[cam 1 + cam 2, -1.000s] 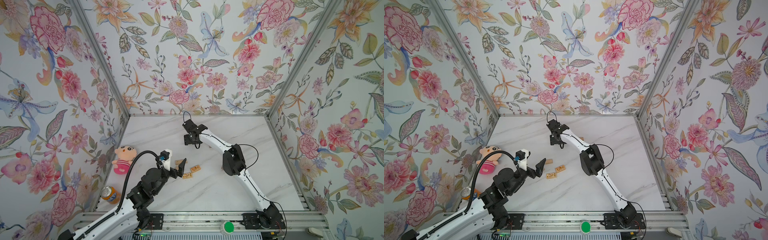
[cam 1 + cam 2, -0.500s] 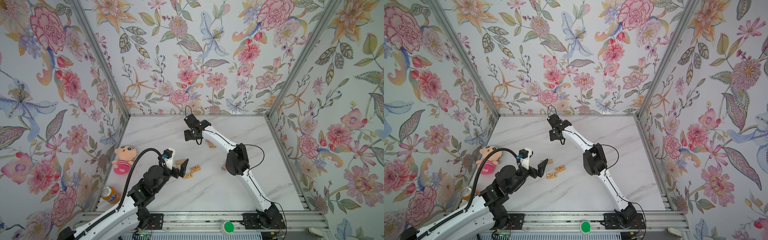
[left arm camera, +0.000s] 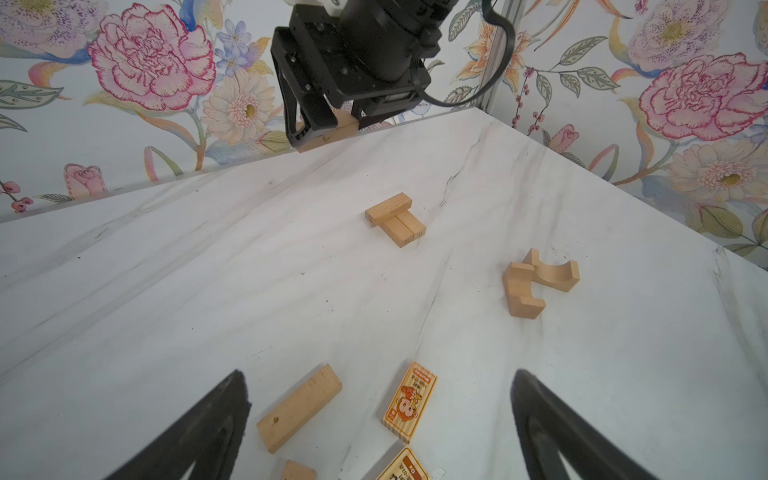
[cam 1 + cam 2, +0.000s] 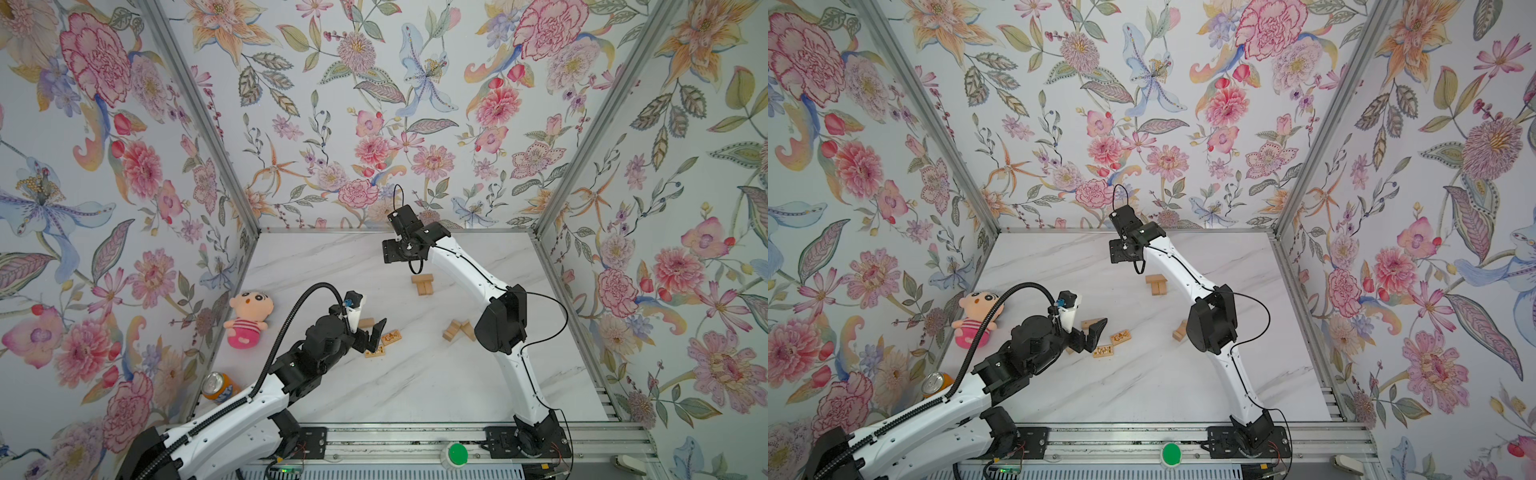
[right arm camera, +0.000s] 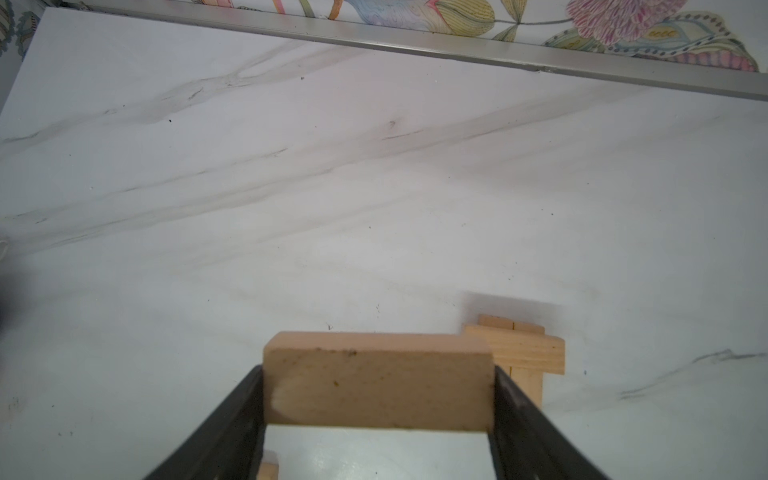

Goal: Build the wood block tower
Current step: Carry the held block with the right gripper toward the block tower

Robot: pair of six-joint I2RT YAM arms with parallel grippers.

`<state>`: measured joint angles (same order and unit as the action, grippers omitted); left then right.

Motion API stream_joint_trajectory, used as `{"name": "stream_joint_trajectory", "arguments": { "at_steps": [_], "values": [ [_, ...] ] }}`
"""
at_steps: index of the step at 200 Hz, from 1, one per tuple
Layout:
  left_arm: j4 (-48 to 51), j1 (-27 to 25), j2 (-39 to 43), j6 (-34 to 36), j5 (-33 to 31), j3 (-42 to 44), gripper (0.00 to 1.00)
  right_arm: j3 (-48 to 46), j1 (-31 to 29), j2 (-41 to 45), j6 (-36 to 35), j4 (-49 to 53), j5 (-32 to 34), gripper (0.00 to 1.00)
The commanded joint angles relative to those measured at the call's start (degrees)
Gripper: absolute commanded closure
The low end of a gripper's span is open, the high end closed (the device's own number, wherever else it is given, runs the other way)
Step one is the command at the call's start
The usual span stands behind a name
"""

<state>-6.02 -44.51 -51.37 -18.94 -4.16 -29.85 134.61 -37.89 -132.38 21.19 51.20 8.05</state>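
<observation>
My right gripper [image 5: 377, 378] is shut on a plain wood block [image 5: 376, 380], pinched by its two ends and held above the table near the back. Just beside it lies the tower [image 4: 422, 284] [image 5: 515, 353]: two bars side by side with one laid across. In the left wrist view the right gripper [image 3: 328, 129] hangs over the tower [image 3: 395, 219]. My left gripper [image 4: 373, 334] [image 3: 379, 376] stands open above a plain bar [image 3: 299, 408] and two printed bars [image 3: 410, 400] [image 4: 375, 353]. Nothing is between its fingers.
Two arch-shaped wooden pieces [image 4: 457, 330] [image 3: 536, 278] lie by the right arm's elbow. A pink plush doll [image 4: 247, 318] sits at the left edge and an orange drink can [image 4: 216, 386] stands at the front left. Floral walls close in three sides.
The right gripper has lifted and moved toward the back wall with its block, uncovering the small stack. The left gripper has crept a little to the right, toward the printed bars.
</observation>
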Motion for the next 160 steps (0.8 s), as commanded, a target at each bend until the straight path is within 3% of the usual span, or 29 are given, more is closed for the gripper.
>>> {"name": "stream_joint_trajectory", "arguments": {
  "at_steps": [1,97,160],
  "values": [
    [1.35,0.74,-2.77,-0.33,2.04,-2.80,0.01,-4.03,0.41,2.96,-1.40,0.75,0.82,0.35],
    [-4.26,0.73,-13.98,0.04,7.90,-4.85,0.01,-27.62,5.06,14.33,-1.08,-7.21,-1.25,0.35],
    [-4.35,0.74,-20.66,0.48,9.53,-8.87,0.01,-34.67,7.42,14.83,-1.24,-10.45,-3.94,0.35]
  ]
}}
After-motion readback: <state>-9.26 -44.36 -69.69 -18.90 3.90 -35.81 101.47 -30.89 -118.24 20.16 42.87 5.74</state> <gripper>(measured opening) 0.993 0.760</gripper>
